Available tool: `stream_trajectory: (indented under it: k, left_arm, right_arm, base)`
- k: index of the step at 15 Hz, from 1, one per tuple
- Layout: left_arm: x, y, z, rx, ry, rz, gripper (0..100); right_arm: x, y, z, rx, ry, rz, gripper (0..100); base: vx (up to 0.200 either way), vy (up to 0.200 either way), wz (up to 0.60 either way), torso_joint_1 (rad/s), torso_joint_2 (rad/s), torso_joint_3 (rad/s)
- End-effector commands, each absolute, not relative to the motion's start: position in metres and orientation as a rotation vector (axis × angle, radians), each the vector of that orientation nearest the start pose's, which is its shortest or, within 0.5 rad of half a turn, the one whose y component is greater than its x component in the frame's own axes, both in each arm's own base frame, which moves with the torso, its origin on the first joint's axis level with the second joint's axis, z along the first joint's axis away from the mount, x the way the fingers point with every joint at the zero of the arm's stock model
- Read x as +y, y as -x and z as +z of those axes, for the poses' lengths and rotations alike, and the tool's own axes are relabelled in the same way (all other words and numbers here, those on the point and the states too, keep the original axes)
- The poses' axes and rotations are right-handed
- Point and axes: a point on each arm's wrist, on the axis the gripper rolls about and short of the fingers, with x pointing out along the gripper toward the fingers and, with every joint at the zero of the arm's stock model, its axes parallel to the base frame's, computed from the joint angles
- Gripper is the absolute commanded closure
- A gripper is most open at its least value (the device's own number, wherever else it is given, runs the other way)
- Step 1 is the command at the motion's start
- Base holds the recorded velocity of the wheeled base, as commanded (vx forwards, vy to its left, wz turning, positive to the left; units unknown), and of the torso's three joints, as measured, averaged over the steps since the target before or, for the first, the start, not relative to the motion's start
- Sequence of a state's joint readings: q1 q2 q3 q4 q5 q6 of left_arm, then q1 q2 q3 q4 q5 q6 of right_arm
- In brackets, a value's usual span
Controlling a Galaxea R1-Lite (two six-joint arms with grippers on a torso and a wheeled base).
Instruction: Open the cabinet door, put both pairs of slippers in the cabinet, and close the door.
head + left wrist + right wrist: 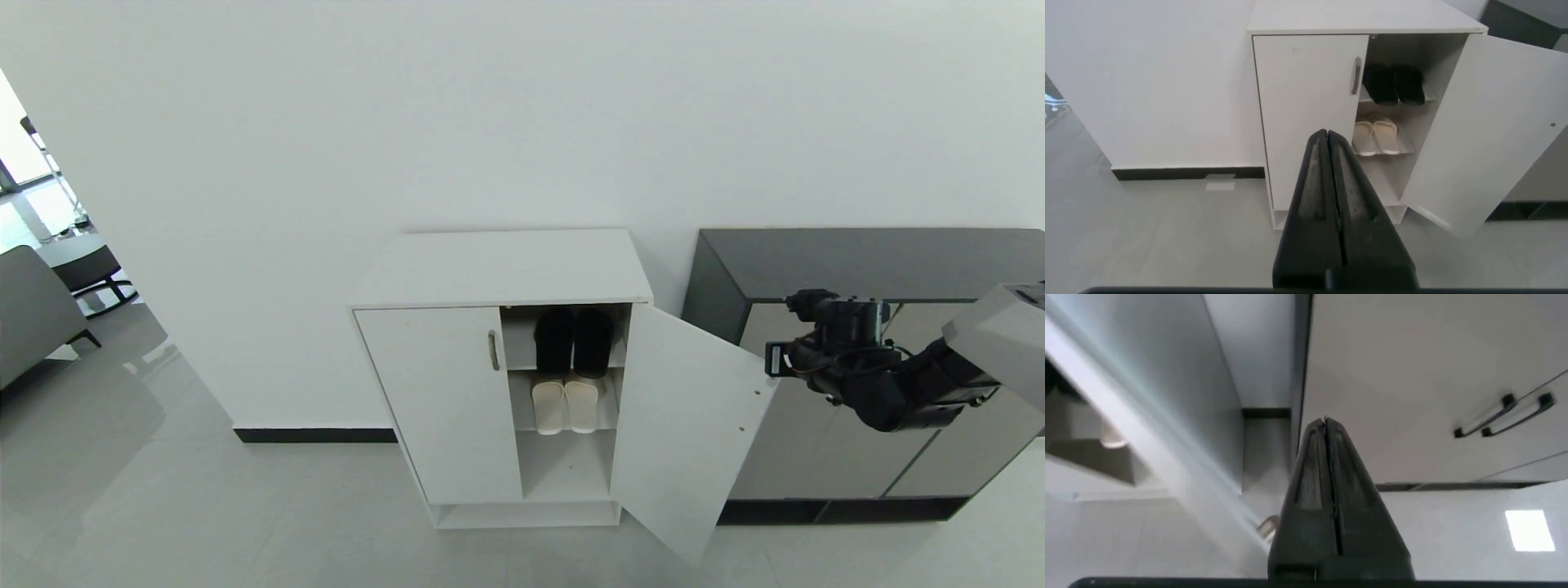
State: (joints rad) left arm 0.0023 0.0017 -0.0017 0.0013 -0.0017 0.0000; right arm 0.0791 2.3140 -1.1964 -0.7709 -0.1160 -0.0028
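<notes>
White cabinet point(498, 269), two doors, standing against the wall. Left door point(441, 400) shut, with a vertical metal handle point(493, 349) near its inner edge. Right door point(686, 425) swung wide open on its right-side hinges, inner face showing, free edge pointing out into the room. Shelves visible in the open right half. Black slippers point(574, 339) on the upper shelf, pair side by side and touching; can't tell which end faces out. White slippers point(565, 404) on the shelf directly below, also side by side, lengthwise front to back, heels toward the opening. Both pairs fully inside.
</notes>
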Motion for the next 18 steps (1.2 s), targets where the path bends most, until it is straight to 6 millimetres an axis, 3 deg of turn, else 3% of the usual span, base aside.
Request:
stream_trajectory:
  k: [1, 4, 6, 8, 10, 15, 18]
  left_arm:
    - [0.0, 0.023, 0.075, 0.003, 0.0, 0.002, 100]
    - [0.0, 0.023, 0.076, 0.002, 0.0, 0.002, 100]
    - [0.0, 0.023, 0.075, 0.003, 0.0, 0.002, 100]
    - [0.0, 0.023, 0.076, 0.002, 0.0, 0.0, 100]
    - [0.0, 0.023, 0.076, 0.002, 0.0, 0.002, 100]
    - [0.0, 0.023, 0.076, 0.002, 0.002, 0.002, 100]
    - [0.0, 0.023, 0.076, 0.002, 0.002, 0.0, 100]
  right_arm:
    - [0.04, -0.438, 0.055, 0.369, 0.042, -0.018, 100]
    - [0.069, -0.414, 0.067, 0.376, 0.057, 0.057, 100]
    - [0.097, -0.385, 0.084, 0.373, 0.062, 0.14, 100]
    - [0.112, -0.362, 0.1, 0.358, 0.065, 0.206, 100]
    - [0.114, -0.358, 0.101, 0.36, 0.07, 0.216, 100]
    - [0.106, -0.377, 0.071, 0.414, 0.072, 0.182, 100]
    - [0.12, -0.373, 0.056, 0.445, 0.094, 0.216, 100]
  base:
    - [0.0, 0.0, 0.0, 0.0, 0.0, 0.0]
    - [0.0, 0.0, 0.0, 0.0, 0.0, 0.0]
    - [0.0, 0.0, 0.0, 0.0, 0.0, 0.0]
    - [0.0, 0.0, 0.0, 0.0, 0.0, 0.0]
    - [0.0, 0.0, 0.0, 0.0, 0.0, 0.0]
    - [0.0, 0.0, 0.0, 0.0, 0.0, 0.0]
    - [0.0, 0.0, 0.0, 0.0, 0.0, 0.0]
